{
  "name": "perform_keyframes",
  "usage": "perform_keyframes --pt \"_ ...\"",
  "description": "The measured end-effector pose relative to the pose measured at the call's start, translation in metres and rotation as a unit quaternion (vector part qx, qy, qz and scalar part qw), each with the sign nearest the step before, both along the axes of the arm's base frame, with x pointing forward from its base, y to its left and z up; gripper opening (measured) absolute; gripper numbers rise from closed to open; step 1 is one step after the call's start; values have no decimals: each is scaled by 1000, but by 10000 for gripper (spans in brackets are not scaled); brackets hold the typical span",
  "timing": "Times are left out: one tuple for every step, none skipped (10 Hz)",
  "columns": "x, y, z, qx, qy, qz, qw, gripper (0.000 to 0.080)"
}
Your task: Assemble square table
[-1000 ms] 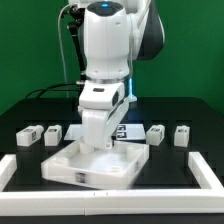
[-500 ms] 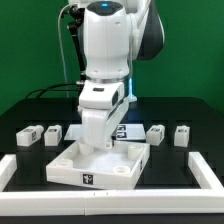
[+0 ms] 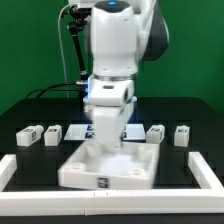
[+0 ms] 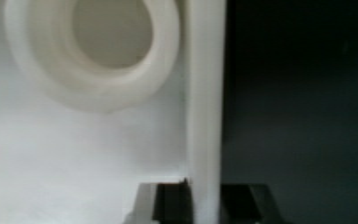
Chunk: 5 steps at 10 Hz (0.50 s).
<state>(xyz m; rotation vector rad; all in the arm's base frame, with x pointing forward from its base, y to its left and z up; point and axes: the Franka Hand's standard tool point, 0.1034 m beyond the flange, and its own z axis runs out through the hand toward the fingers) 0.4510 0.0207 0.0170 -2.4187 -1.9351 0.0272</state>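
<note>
The white square table top (image 3: 105,180) lies flat at the front middle, tray-like with a raised rim and corner holes. My gripper (image 3: 107,140) reaches down to its far rim and is shut on that rim. In the wrist view the thin rim (image 4: 206,120) runs between the two dark fingers (image 4: 165,204) of the gripper (image 4: 206,205), with a round corner hole (image 4: 105,45) beside it. Two tagged white legs (image 3: 28,135) (image 3: 52,132) lie at the exterior view's left. Two more (image 3: 156,133) (image 3: 182,134) lie at its right.
A long low white border rail (image 3: 206,170) runs round the front and sides of the black work surface. The marker board (image 3: 134,130) lies behind the top, partly hidden by the arm. A green wall stands behind.
The table top has slid toward the exterior view's right with the gripper holding its rim. The arm has shifted right with it. The legs have not moved.
</note>
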Motion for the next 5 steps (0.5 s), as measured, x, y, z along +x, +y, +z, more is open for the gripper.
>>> perform_keyframes --pt "11 13 1 4 -7 15 1000 63" --pt "20 21 0 8 -10 20 1000 63" --pt "31 28 -1 11 -14 23 1000 63" --pt "36 33 -1 13 -10 27 1000 63" --pt "36 39 -1 13 -3 25 1000 63"
